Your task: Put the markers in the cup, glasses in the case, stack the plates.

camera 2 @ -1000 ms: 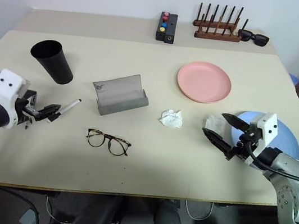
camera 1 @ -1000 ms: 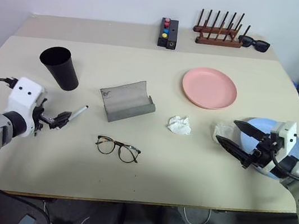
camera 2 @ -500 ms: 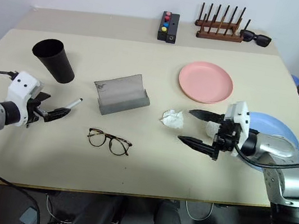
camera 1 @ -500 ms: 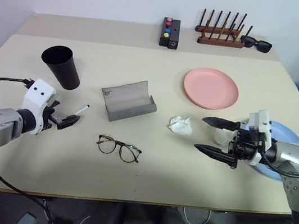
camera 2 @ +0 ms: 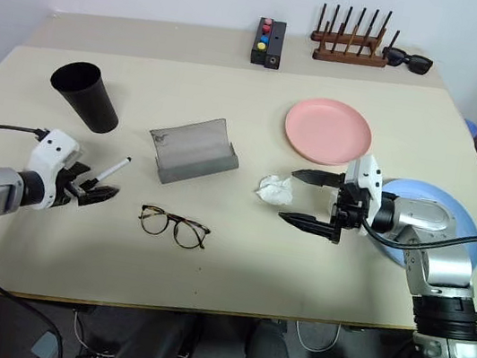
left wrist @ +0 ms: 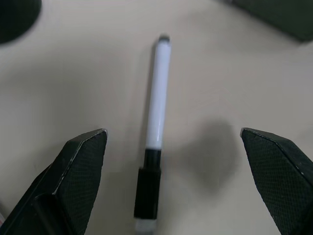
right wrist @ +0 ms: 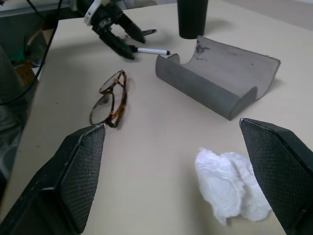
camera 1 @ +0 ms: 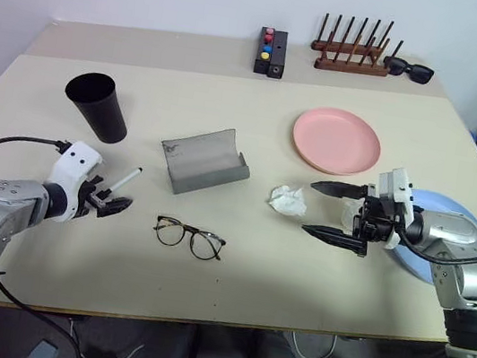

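Left end effector (left wrist: 161, 161): spread wide, straddling the marker (left wrist: 155, 122), not touching it.
Right end effector (camera 1: 331, 212): released, level above the worktop (camera 1: 229, 296) beside a crumpled tissue (camera 1: 287, 199).
Cup (camera 1: 97, 107): upright, far left.
Case (camera 1: 202, 161): open, mid-worktop.
Glasses (camera 1: 188, 237): just before the case.
Plates: pink (camera 1: 336, 140) behind the right arm, blue (camera 1: 449, 226) under it.

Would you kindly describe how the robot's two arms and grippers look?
Both arms are silver-grey metal with dark joints. Each ends in a white wrist block and two black pointed fingers: left gripper, right gripper. The finger pads are textured. A black cable loops from each arm.
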